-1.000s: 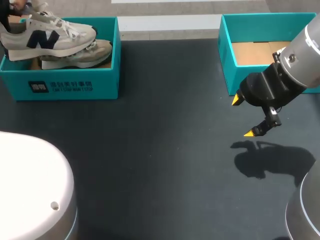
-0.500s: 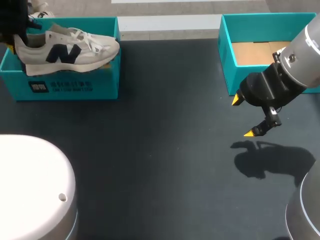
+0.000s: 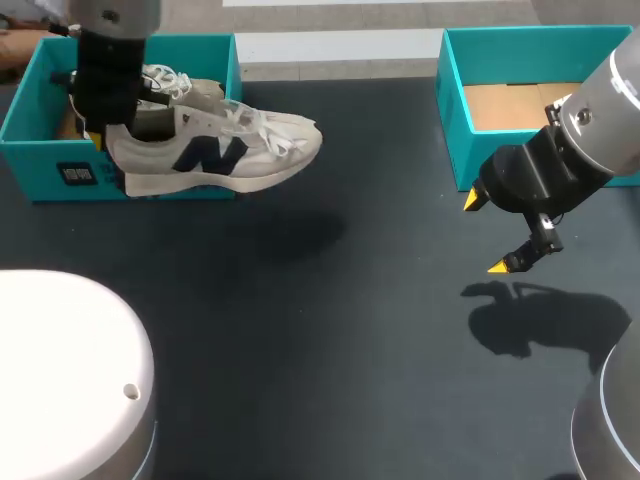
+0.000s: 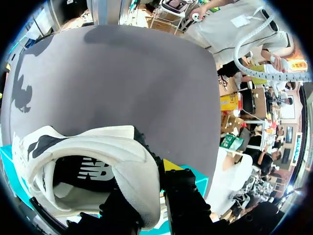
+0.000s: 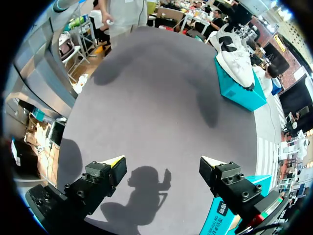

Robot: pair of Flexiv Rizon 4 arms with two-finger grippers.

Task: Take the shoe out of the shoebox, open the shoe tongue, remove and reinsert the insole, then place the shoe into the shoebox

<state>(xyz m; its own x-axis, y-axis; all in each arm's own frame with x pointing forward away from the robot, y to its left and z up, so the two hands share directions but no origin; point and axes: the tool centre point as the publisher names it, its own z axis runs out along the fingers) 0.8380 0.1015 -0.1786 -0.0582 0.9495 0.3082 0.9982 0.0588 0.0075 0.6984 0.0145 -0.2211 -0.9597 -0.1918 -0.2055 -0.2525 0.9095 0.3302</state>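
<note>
Our left gripper (image 3: 112, 132) clamps the shoe (image 3: 215, 152) at its heel, toe toward 3 o'clock past the shoebox (image 3: 38, 176); our right gripper (image 3: 488, 232) hangs, fingers spread wide, above the table (image 3: 340, 350).

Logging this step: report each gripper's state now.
Left gripper: shut on the shoe, at its heel.
Right gripper: open, holding nothing.

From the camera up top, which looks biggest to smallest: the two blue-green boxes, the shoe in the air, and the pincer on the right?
1. The left box and the right box look about the same. The right one runs off the picture, so I won't pick between them.
2. The held shoe.
3. The right pincer.
</note>
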